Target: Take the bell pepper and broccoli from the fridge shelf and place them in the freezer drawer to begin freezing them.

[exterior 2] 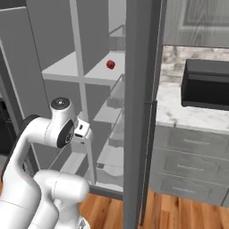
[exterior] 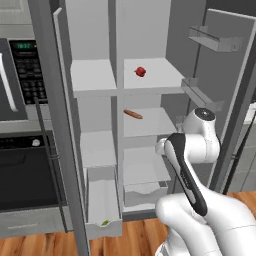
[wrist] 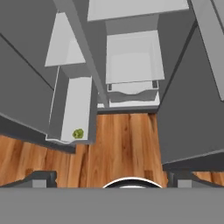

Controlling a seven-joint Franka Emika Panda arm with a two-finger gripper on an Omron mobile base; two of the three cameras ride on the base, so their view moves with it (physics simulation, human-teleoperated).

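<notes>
Left base view: an open grey-white fridge is seen with both doors swung wide, and the white robot arm rises folded in the lower right foreground. The bell pepper, small and red, is seen resting on the fridge shelf, the uppermost white board of the wider right column, toward its left rear part. One shelf below, a brown stick-shaped food lies near the divider. At the bottom of the narrower left column the freezer drawer is pulled out, and the broccoli is glimpsed as a small yellow-green spot at its front end, just behind the lip. A wider white drawer sits at the bottom of the right column, pushed in. A microwave with a keypad and a dark oven front are seen left of the fridge. In the right base view the red pepper shows on the same upper shelf, and a dark appliance stands on a marble counter to the right of the fridge door. In the hand view, looking down over the wood floor, the broccoli is shown lying inside the long narrow drawer near its front lip. The gripper's fingertips appear at the far left and right of the bottom edge, well apart, so the claw is spread with nothing between them.
</notes>
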